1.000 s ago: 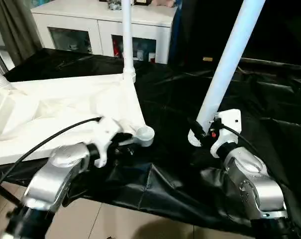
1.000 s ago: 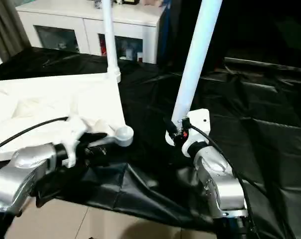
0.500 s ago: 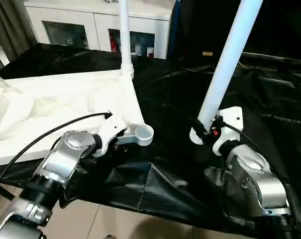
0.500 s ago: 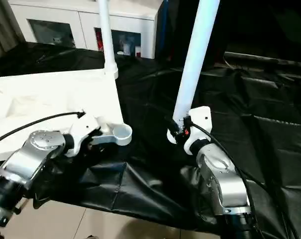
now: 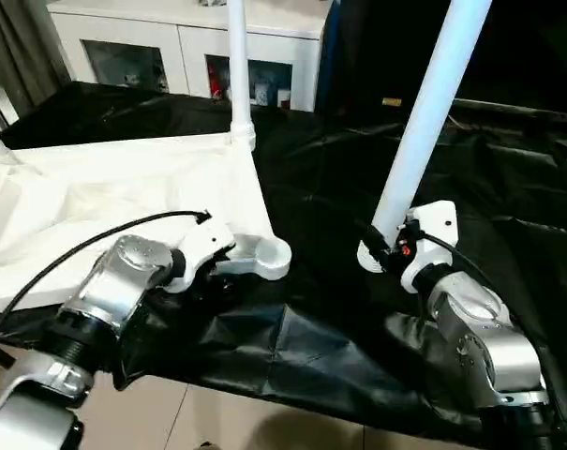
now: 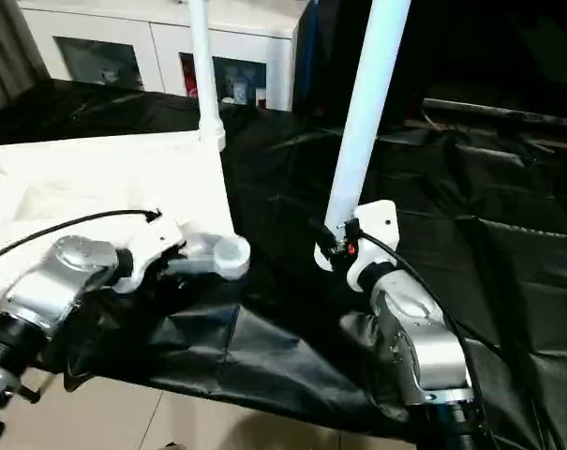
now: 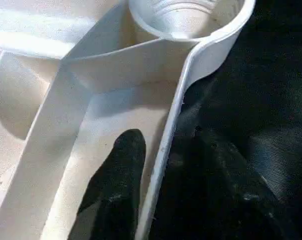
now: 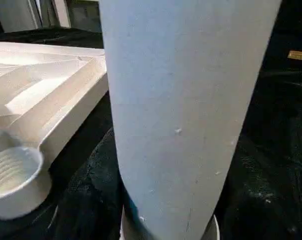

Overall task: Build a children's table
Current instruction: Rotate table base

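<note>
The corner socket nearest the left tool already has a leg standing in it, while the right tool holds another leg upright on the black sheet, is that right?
Not quite: that corner socket is empty, as the left wrist view shows. The right tool does hold a leg upright on the black sheet.

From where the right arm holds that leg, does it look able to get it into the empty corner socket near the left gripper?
Probably yes. The empty socket faces up with bare black sheet between it and the leg in the right gripper; the left gripper straddles the tabletop's rim beside the socket.

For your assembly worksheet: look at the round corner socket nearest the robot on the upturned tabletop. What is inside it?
The corner socket holds no leg: only ridged rings on its inner wall show. Its bottom is out of sight.
</note>
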